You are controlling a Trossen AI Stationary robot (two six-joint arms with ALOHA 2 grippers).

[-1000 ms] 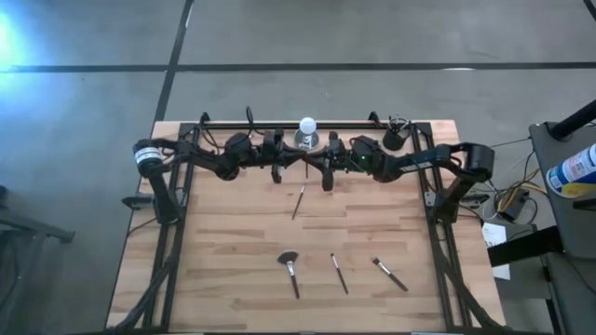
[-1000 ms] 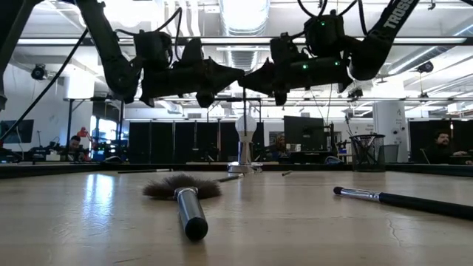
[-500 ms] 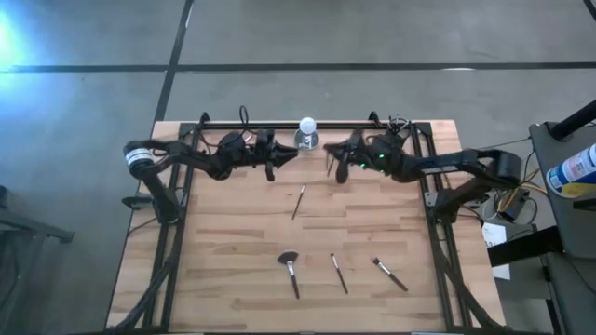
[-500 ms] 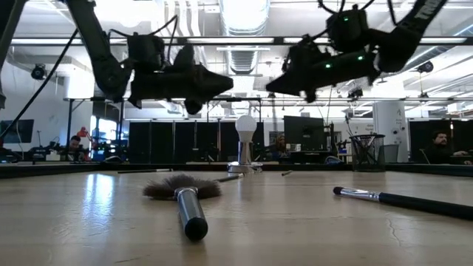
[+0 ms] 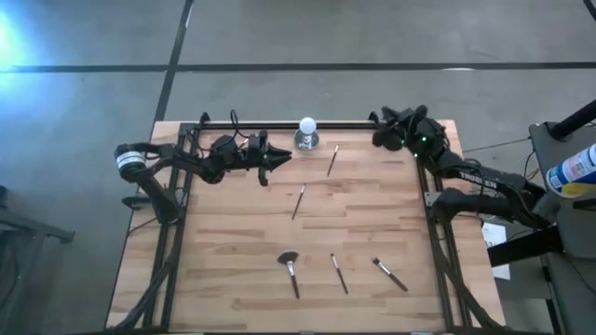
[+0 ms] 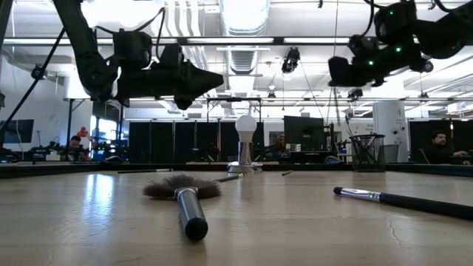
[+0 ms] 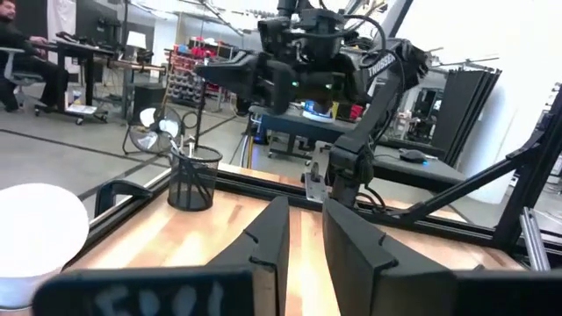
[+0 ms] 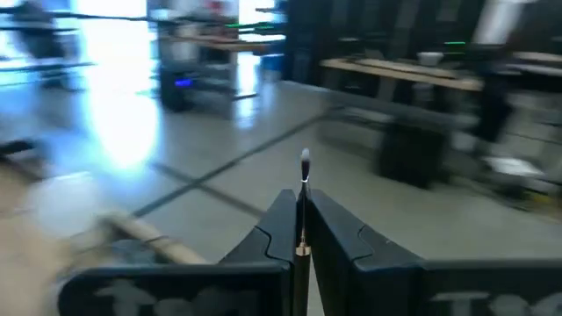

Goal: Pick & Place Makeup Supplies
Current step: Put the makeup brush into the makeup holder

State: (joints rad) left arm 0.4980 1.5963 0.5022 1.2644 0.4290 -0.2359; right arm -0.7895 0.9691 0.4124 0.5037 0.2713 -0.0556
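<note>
Right gripper [image 8: 299, 230] is pinching a slim brush [image 8: 304, 189] near the black cup [image 7: 194, 178]. Left gripper [image 7: 304, 230], fingers slightly spread, is hovering empty beside the white ball [image 5: 306, 125]. Six brushes [image 5: 290, 269] are lying on the table [image 5: 223, 242].

Overhead ceiling lights [image 6: 244, 11] lit the room brightly and glared off the wooden table [image 6: 96, 199] in the low view. A blue-white flare marked the floor [image 5: 14, 37]. The right wrist view was heavily motion-blurred.
</note>
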